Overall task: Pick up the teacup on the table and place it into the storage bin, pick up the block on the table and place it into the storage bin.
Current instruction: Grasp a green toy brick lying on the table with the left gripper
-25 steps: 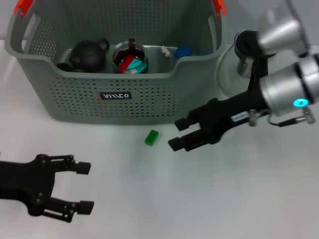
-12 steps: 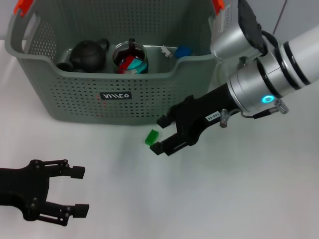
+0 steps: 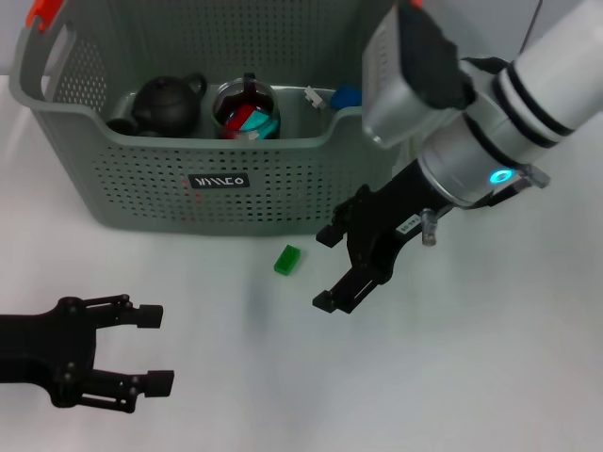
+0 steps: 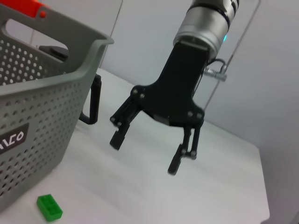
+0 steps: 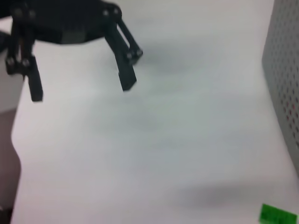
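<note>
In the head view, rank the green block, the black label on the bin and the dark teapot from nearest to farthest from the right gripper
From the right gripper:
1. Green block, on the table just toward the robot's left.
2. Black label, on the front wall of the storage bin, farther left.
3. Dark teapot, inside the bin at its left end.

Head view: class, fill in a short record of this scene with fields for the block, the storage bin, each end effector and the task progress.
block: small green block on the white table, just in front of the storage bin, not held
storage bin: grey, perforated; holds a dark teapot, a glass cup and a blue item
right end effector: open, beside the block, apart from it
left end effector: open, empty, near the table's front edge
task progress: block not yet picked up
</note>
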